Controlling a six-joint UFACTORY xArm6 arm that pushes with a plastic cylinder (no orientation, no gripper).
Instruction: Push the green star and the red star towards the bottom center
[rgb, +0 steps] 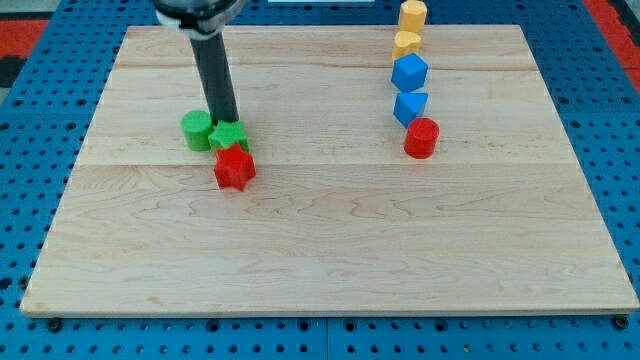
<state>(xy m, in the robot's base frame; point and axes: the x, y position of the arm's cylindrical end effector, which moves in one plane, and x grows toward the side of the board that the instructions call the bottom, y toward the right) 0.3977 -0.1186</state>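
Observation:
The green star (229, 136) lies left of the board's middle, with the red star (234, 167) touching it just below. A green cylinder (197, 130) touches the green star on its left. My tip (226, 121) stands right behind the green star, at its upper edge. The dark rod rises from there to the view's top.
A column of blocks stands at the upper right: an orange block (411, 15), a second orange block (406, 42), a blue hexagonal block (409, 72), a second blue block (409, 105) and a red cylinder (421, 138). The wooden board (330, 260) lies on a blue pegboard.

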